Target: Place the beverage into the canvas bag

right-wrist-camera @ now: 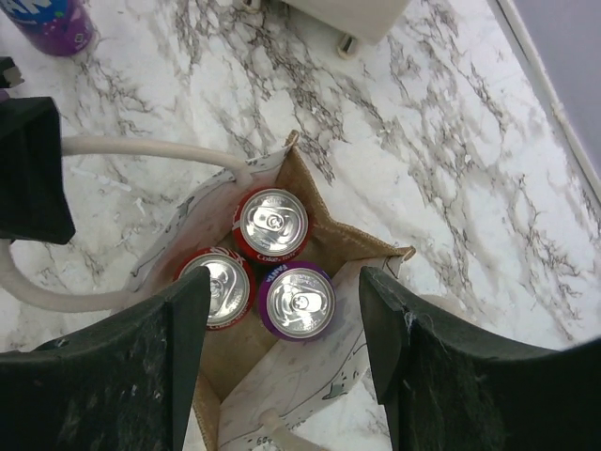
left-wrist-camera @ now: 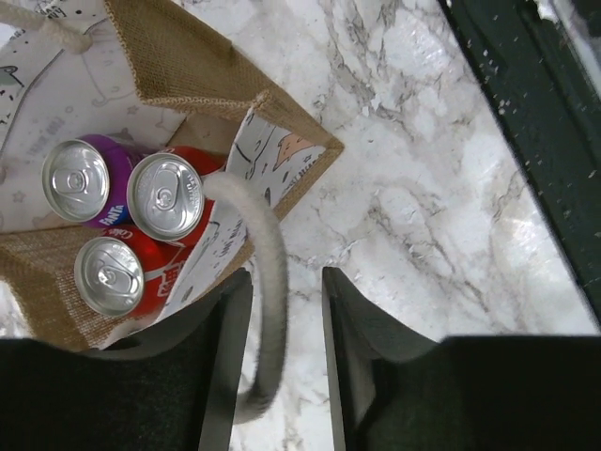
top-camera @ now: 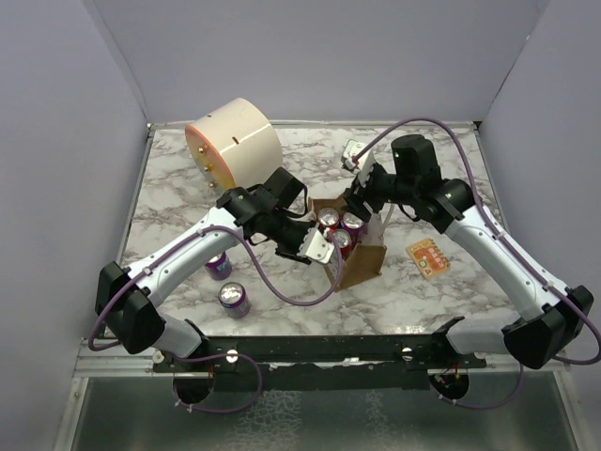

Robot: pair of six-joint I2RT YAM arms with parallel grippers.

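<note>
The canvas bag (top-camera: pixel 364 265) stands mid-table with three cans upright inside: two red ones (right-wrist-camera: pixel 273 224) (right-wrist-camera: pixel 216 287) and a purple Fanta (right-wrist-camera: pixel 298 301). My left gripper (top-camera: pixel 315 246) hangs at the bag's near-left rim. In the left wrist view its jaws (left-wrist-camera: pixel 285 274) stand apart, and a whitish rope handle (left-wrist-camera: pixel 270 246) runs loosely between them, unclamped. My right gripper (top-camera: pixel 362 194) hovers over the bag's far side, open (right-wrist-camera: pixel 285 282), with nothing between its fingers; the purple can shows below the gap. Two more purple cans (top-camera: pixel 218 266) (top-camera: pixel 234 299) stand on the marble to the left.
A large cream cylinder (top-camera: pixel 233 143) lies at the back left. An orange packet (top-camera: pixel 427 256) lies right of the bag. Grey walls enclose the table on three sides.
</note>
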